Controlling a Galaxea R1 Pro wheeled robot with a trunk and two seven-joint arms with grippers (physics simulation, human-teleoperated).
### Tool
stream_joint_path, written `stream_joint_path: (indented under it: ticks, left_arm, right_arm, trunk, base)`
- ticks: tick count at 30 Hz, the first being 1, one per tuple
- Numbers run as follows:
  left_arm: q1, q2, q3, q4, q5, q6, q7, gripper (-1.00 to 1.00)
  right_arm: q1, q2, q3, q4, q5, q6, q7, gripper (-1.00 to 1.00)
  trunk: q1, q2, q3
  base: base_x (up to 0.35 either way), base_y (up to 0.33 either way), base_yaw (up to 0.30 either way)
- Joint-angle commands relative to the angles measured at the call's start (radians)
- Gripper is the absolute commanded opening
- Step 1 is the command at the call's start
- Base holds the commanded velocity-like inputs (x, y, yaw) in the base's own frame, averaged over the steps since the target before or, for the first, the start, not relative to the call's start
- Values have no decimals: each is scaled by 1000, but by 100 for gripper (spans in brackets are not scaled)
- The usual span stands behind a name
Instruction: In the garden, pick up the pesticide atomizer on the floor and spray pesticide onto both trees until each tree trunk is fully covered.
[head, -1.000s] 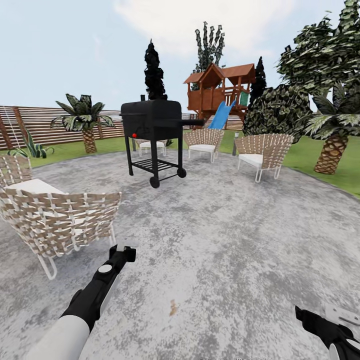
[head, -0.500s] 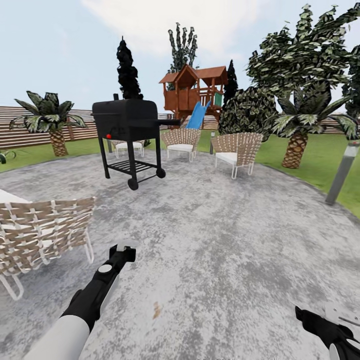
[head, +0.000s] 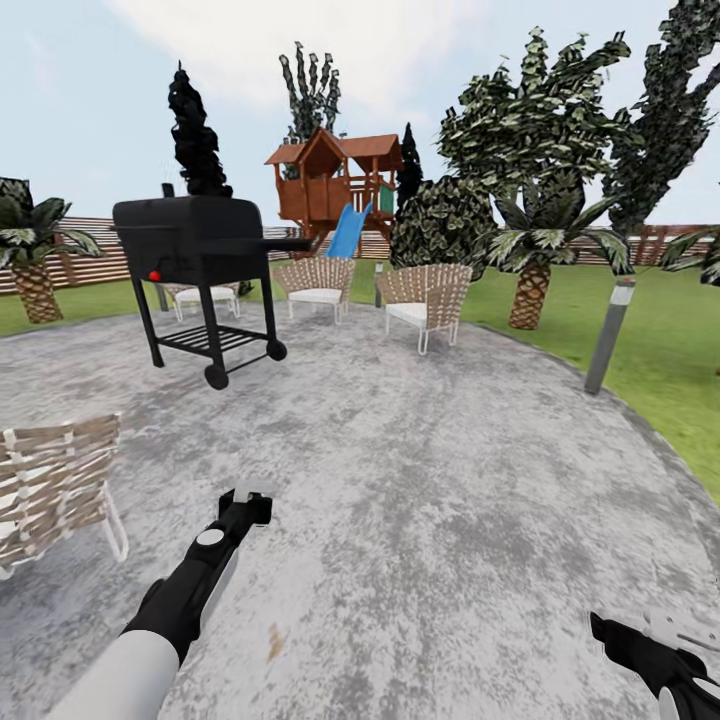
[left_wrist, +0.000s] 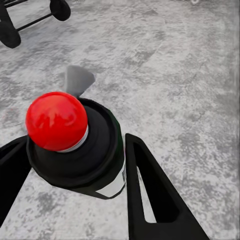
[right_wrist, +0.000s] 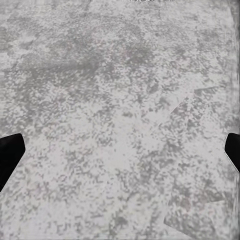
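1. We're out on a round grey stone patio (head: 420, 470), green lawn (head: 660, 350) wrapping around it and a brown slatted fence (head: 95, 255) running along the back under a pale sky.
2. The landmark here is the black barbecue grill (head: 205, 265) on its wheeled stand, up at the far left of the patio.
3. Just behind the grill, a wicker chair (head: 200, 295) peeks out; to its right sit two more wicker chairs (head: 318, 285) (head: 428, 300) with white cushions.
4. Nearer the camera than the grill, at the left edge, another wicker chair (head: 50, 490) is cut off by the frame.
5. Beyond the grill stands a wooden playhouse (head: 335, 185) with a blue slide (head: 347, 232); a dark narrow conifer (head: 193, 135) rises right behind the grill.
6. Well to the right of the grill, a grey post lamp (head: 610, 335) stands at the patio's rim, with a short palm (head: 535, 270) behind it.
7. The left gripper (head: 245, 505) reaches forward, well short of the grill. In the left wrist view its black fingers (left_wrist: 150, 195) are clamped on either side of the pesticide atomizer (left_wrist: 75, 142), a black can with a round red cap.
8. The right gripper (head: 665, 650) sits low at the frame's corner; in the right wrist view its fingertips (right_wrist: 10, 152) sit wide apart over bare stone, holding nothing.
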Motion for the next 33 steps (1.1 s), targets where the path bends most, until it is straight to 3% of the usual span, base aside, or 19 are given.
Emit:
stream_joint_path:
  ticks: [1, 12, 33]
  left_arm:
    - [0, 0, 0, 0, 0, 0, 0, -100]
    - [-1, 0, 1, 0, 0, 0, 0, -100]
    - [0, 0, 1, 0, 0, -1, 0, -100]
  right_arm:
    - [0, 0, 0, 0, 0, 0, 0, 100]
    - [0, 0, 0, 1, 0, -1, 0, 100]
    - [0, 0, 0, 1, 0, 0, 0, 100]
  trunk:
    - [0, 0, 0]
    - [0, 0, 0]
    - [0, 0, 0]
  base:
    - [313, -93, -298]
    - [279, -136, -298]
    - [8, -5, -298]
